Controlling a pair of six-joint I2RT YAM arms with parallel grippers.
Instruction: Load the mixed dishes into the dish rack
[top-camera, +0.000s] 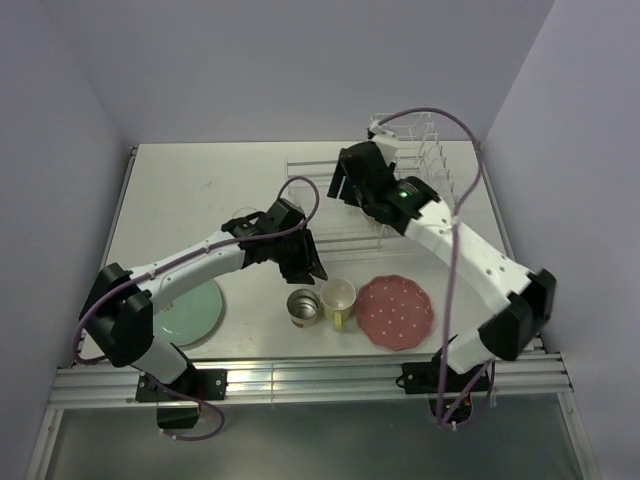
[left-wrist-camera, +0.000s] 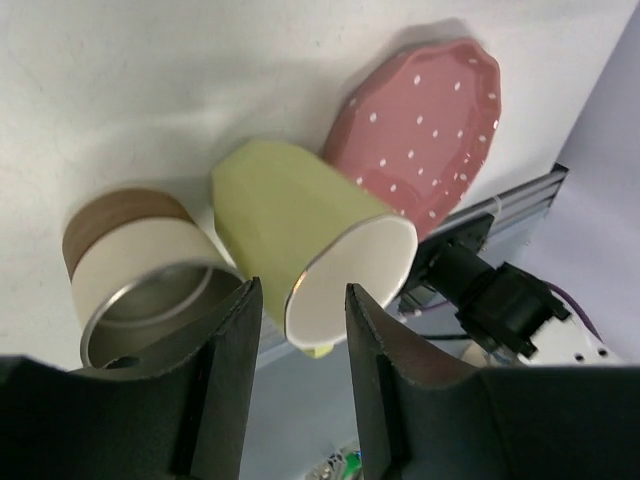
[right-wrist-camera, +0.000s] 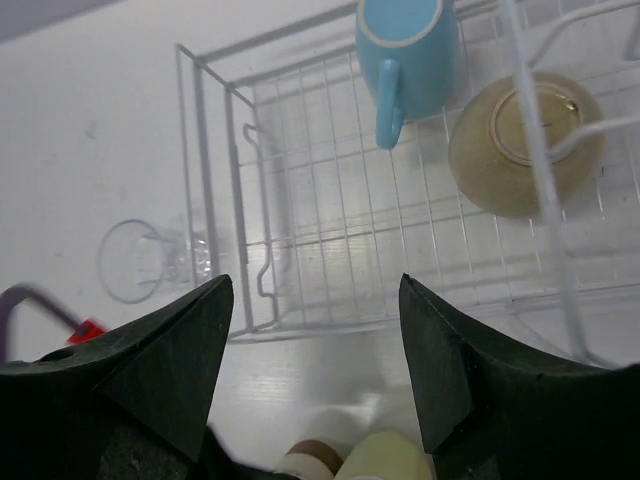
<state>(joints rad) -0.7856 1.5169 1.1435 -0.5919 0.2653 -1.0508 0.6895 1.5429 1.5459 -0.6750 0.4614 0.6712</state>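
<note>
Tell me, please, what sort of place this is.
Probably a robot lab test cell, not a real kitchen: plain walls box in a white table, two arms are bolted to a metal rail, and dishes sit by a wire rack.

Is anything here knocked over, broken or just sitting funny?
Nothing looks spilled or broken. The cream bowl in the white wire rack shows what looks like its underside, which is normal for draining. The yellow-green mug and small metallic-tan cup stand upright beside the pink plate, which lies flat.
</note>
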